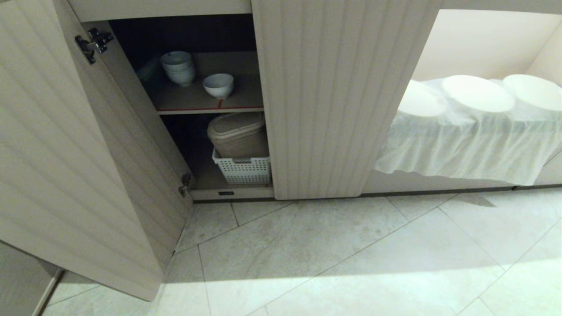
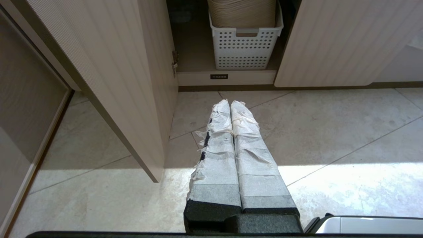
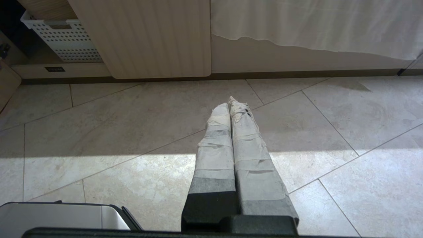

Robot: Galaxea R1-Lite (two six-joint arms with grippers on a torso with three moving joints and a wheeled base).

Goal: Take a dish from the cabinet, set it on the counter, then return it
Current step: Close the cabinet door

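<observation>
We note the small plain white round dish [image 1: 218,84] standing upright on the brown, red-edged upper shelf [image 1: 246,102] of the low beige fluted cabinet [image 1: 338,101], whose left door [image 1: 66,153] hangs open; a nested pile of white bowls [image 1: 178,67] sits near it, toward the back. Below, a white perforated plastic basket [image 1: 243,170] holds a tan ribbed container [image 1: 239,134]. Our left gripper [image 2: 230,103] and right gripper [image 3: 228,102], fingers wrapped in white tape, both hang over the pale tiled floor [image 1: 351,254] with fingers pressed together, holding nothing.
</observation>
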